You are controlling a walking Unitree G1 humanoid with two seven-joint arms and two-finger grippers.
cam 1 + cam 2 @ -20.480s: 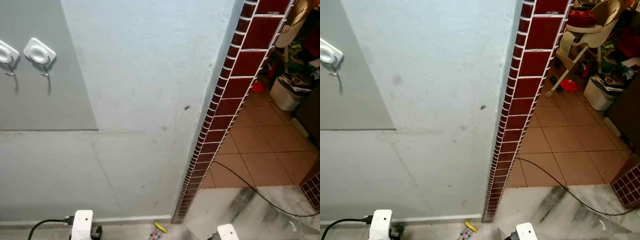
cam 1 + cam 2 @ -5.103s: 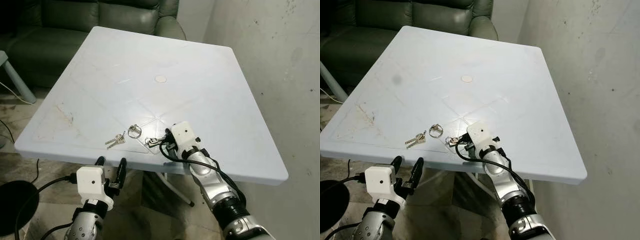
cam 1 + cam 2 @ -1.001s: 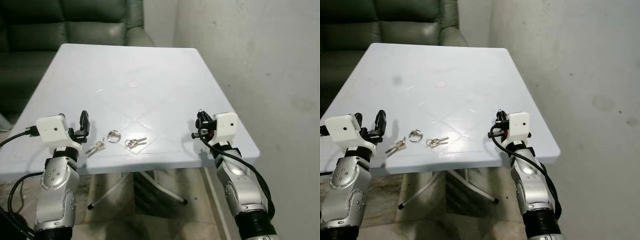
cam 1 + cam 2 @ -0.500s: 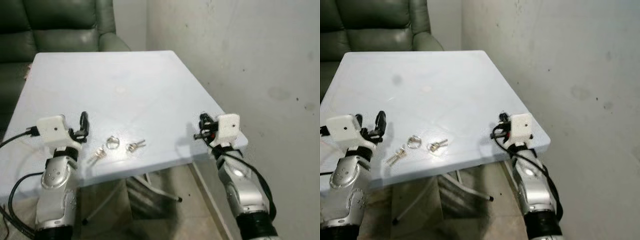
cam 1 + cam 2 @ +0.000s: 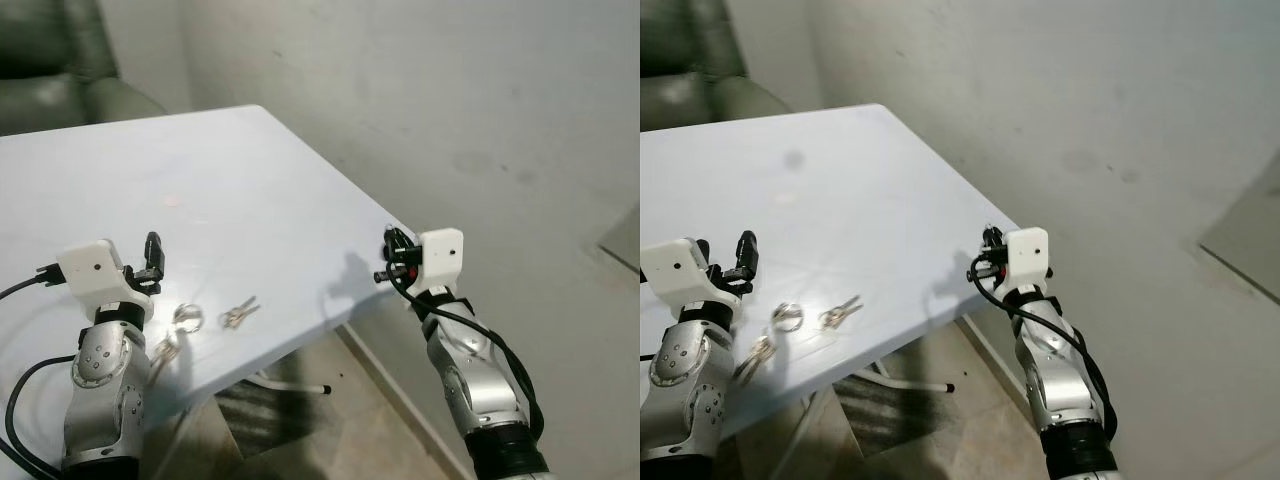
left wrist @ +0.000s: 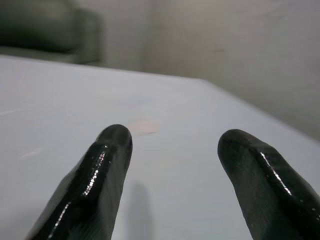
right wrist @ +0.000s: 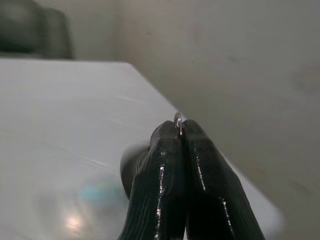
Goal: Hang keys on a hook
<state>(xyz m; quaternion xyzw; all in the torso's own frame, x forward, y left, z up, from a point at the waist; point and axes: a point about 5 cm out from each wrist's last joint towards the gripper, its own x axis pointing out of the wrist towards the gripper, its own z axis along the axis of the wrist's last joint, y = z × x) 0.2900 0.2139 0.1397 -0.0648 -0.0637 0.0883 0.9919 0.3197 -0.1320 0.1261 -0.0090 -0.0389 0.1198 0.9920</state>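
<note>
My right gripper (image 7: 181, 134) is raised beside the near right corner of the pale blue square plastic table (image 5: 120, 190), its two long black fingers (image 7: 165, 165) pressed flat against each other. A thin silver metal key ring (image 7: 177, 120) pokes out just above the fingertips, pinched between them; I cannot see what hangs from it. In the head views the same gripper (image 5: 392, 262) sits just off the table's edge, close to the grey plastered wall (image 5: 450, 90).

My left gripper (image 6: 170, 145) hovers above the tabletop with its fingers spread wide apart and nothing between them. In the head views it (image 5: 152, 262) stands over the near left part of the table.

Three small metal things lie on the table near its front edge, between my two arms: a loose silver ring (image 5: 187, 318), a small bunch of silver keys (image 5: 239, 313) just to its right, and another bunch of keys (image 5: 165, 350) nearer my left arm, partly hidden by it. A dark green leather sofa (image 5: 50, 60) stands behind the table's far side.
</note>
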